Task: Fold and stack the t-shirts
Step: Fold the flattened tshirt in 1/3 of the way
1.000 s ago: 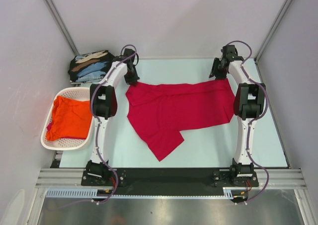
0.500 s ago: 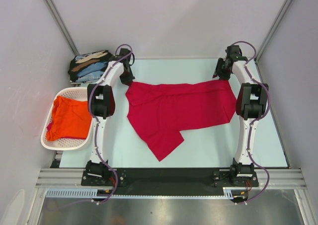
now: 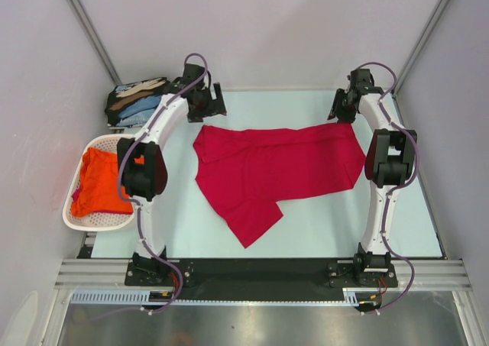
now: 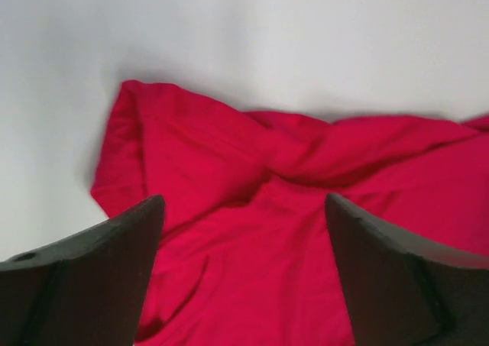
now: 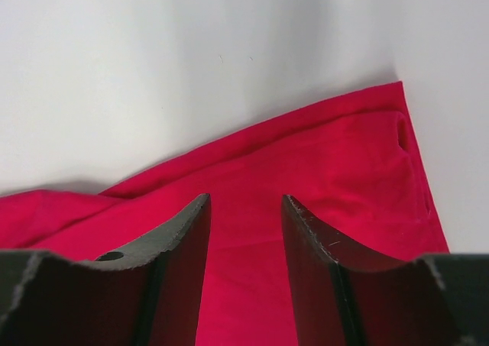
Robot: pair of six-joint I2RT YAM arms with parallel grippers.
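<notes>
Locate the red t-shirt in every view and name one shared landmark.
Top external: red t-shirt spread across the centre.
Left wrist: fills the lower frame.
Right wrist: fills the lower half, slanting up rightward.
Shared landmark: its far edge against the pale table.

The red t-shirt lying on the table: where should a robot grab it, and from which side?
Likely at its far corners, coming down from above. The red t-shirt lies flat, so only an edge or a raised fold can be pinched. The left gripper, open, hangs near the rumpled far-left corner.
</notes>
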